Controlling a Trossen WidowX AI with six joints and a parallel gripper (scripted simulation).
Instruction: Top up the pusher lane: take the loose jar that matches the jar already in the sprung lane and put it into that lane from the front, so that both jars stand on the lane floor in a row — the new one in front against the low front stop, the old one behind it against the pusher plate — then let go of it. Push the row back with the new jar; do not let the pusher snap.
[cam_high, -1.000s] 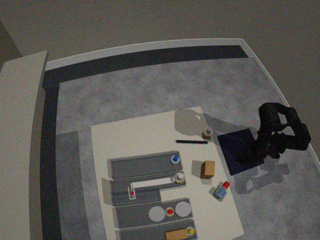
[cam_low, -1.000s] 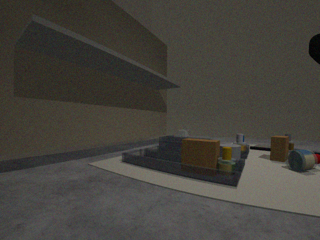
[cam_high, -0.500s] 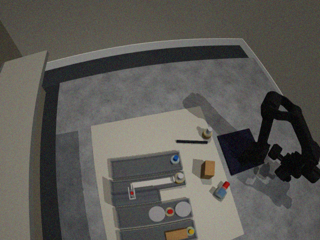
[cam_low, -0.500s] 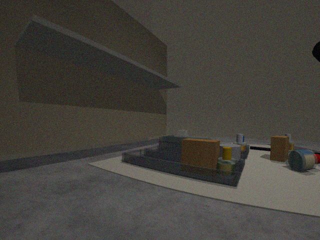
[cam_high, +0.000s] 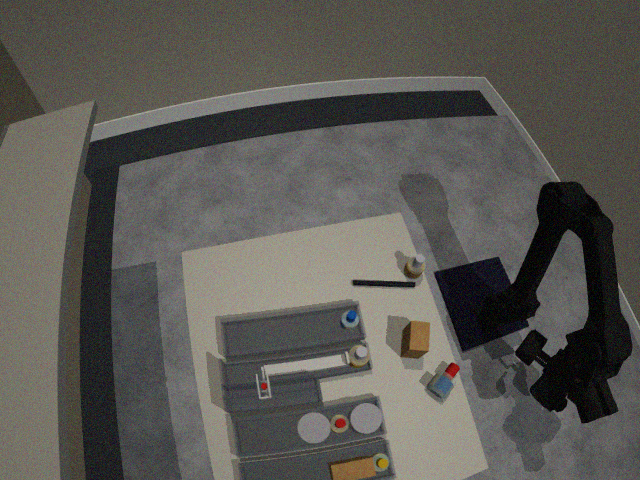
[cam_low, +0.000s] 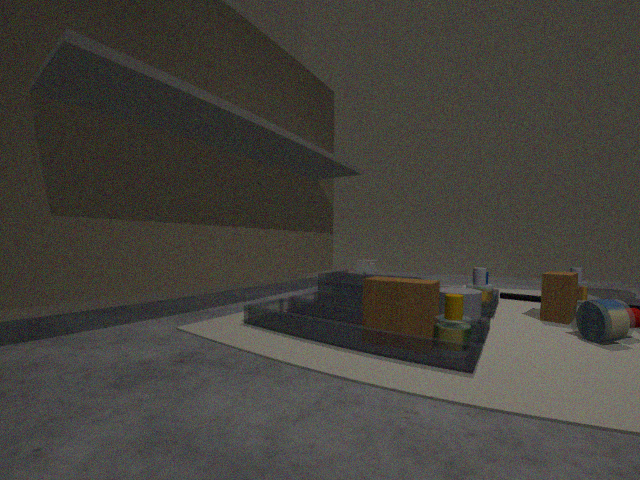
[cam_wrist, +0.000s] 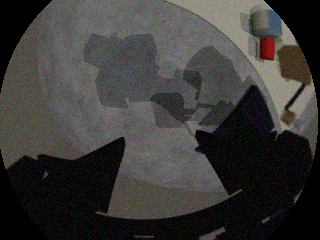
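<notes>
Where cream mat (cam_high: 289, 268) overlies mottled-grey tabletop (cam_high: 268, 186)

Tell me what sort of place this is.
Probably a mock shop-shelf restocking bench. On a cream mat lie grey product lanes holding capped jars, one lane with a pusher plate; a loose white-capped jar stands nearby, and a wall shelf hangs behind.

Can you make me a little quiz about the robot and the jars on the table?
1. True or false: the fingers are holding a jar.
2. What colour is the cap of the jar lying on its side? A red, B green, C black.
3. Fill in: the loose white-capped jar stands upright beside a thin black ____.

Key: 1 false, the fingers are open and hold nothing. 2 A. 3 stick.
</notes>
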